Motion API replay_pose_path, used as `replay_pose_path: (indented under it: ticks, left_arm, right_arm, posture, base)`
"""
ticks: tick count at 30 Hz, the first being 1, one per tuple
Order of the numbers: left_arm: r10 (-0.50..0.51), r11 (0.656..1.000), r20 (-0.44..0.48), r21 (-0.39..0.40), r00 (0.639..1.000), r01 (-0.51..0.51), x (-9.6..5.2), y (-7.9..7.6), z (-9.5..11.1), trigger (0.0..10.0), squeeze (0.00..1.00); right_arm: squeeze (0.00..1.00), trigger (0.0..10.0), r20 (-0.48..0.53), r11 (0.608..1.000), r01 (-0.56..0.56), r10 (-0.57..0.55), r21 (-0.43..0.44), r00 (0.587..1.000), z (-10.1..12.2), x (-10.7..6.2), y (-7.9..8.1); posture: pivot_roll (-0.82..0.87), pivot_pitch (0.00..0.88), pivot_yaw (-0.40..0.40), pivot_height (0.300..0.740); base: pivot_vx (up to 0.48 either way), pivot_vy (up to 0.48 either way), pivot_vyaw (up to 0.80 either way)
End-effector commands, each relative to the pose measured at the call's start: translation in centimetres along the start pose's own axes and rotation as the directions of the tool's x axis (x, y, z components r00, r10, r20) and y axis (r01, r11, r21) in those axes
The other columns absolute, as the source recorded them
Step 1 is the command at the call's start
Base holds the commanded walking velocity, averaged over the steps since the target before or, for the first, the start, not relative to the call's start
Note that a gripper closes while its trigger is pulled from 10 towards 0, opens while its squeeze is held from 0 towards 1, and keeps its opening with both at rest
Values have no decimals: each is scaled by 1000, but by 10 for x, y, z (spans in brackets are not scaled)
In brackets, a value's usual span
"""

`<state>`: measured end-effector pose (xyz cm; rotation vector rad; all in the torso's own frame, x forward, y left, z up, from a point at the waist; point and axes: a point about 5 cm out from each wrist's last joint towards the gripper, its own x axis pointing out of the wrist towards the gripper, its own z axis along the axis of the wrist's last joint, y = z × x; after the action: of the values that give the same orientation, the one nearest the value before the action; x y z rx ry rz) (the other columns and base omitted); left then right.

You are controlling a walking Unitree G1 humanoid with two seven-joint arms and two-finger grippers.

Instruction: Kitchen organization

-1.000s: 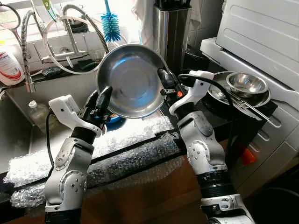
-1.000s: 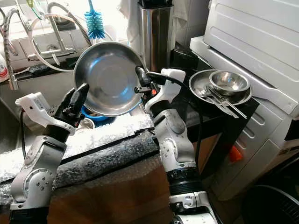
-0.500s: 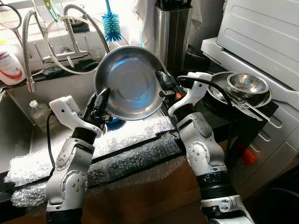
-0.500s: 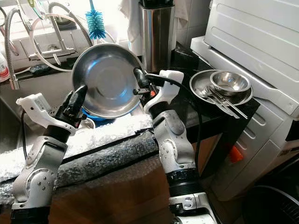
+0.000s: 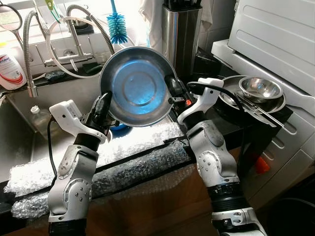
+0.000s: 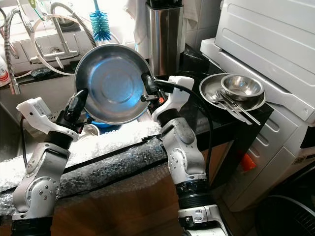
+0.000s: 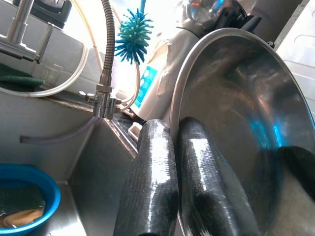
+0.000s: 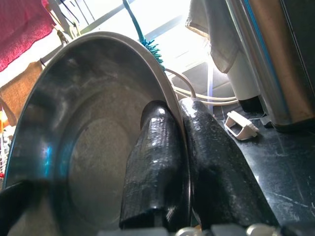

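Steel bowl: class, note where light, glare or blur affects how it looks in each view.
Left eye view: bowl reflects blue, window behind blown out. Left wrist view: fingers soft, bright backlight. Right wrist view: bowl's inside dim, sky overexposed.

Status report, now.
Left gripper and right gripper both clamp the steel bowl's rim, held up over the sink. Nothing blocking.

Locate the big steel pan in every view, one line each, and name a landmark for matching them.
Left eye view: steel pan upper centre, held on edge between both grippers.
Right eye view: pan upper left of centre.
Left wrist view: pan on the right, rim pinched by the fingers.
Right wrist view: pan on the left.
Shared landmark: blue bottle brush.
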<state>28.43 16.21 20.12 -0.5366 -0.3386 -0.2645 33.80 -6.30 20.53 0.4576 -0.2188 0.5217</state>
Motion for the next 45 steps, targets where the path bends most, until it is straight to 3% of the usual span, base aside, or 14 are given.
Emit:
replay_pose_path:
  ticks: [1,2,3,5,18,19,20,21,28,30,31,32,34,45]
  left_arm:
    - [-23,999,-31,40,999,24,1,-3,-3,0,0]
    - [-23,999,-31,41,999,24,1,-3,-3,0,0]
    - [-21,999,-29,42,999,23,1,-3,-3,0,0]
    - [-12,999,-16,35,1000,13,1,-3,-2,0,0]
    - [106,993,108,31,989,-110,3,13,19,0,0]
    - [117,992,112,40,987,-122,3,14,19,0,0]
    - [120,991,112,43,986,-125,3,14,19,0,0]
    - [129,990,113,48,985,-135,3,15,18,0,0]
    - [241,951,160,156,957,-266,1,26,21,0,0]
    - [308,895,204,268,929,-356,-2,36,26,627,0]
    - [319,875,218,306,922,-375,-3,38,28,2196,0]
    - [329,848,232,354,915,-394,-4,41,31,8588,0]
    - [341,821,244,392,908,-414,-5,45,34,10000,0]
    - [389,604,251,657,886,-451,-27,94,62,10000,0]
  right_arm:
    - [0,10000,9,998,-68,68,-1,998,3,5,17]
    - [0,10000,8,998,-68,68,-2,998,3,5,17]
    - [812,10000,6,998,-66,66,-2,998,2,5,16]
    - [1000,10000,4,998,-61,61,-1,998,2,5,16]
    - [1000,10000,0,999,-52,52,-7,999,2,5,14]
    - [600,10000,3,999,-51,51,-6,999,3,5,14]
    - [600,10000,5,999,-50,50,-6,999,3,5,15]
    - [0,10000,6,999,-49,50,-7,999,3,4,14]
    - [0,10000,21,999,-33,33,-2,999,7,2,13]
    - [0,10000,31,999,-17,18,-31,999,10,-1,11]
    - [0,10000,35,998,-9,11,-56,999,11,-2,10]
    - [0,10000,44,996,4,0,-86,999,13,-3,8]
    - [0,10000,59,994,27,-21,-102,998,15,-6,5]
    - [0,10000,83,930,119,-96,-347,992,23,-35,-17]
  posture:
    - [-85,0,52,740]
    - [-85,0,52,740]
    - [-84,0,51,740]
    - [-85,0,51,740]
    - [-87,0,51,740]
    - [-88,0,52,740]
    - [-88,0,52,740]
    - [-88,0,50,740]
    - [-91,0,49,740]
    - [-98,0,52,740]
    - [-98,0,52,740]
    - [-98,0,52,740]
    - [-95,0,52,740]
    - [-114,0,66,740]
  base:
    - [0,0,0]
    - [0,0,0]
    - [0,0,0]
    - [0,0,0]
    - [0,0,0]
    - [0,0,0]
    - [0,0,0]
    - [0,0,0]
    - [0,0,0]
    - [0,0,0]
    - [0,0,0]
    - [0,0,0]
    - [0,0,0]
    - [0,0,0]
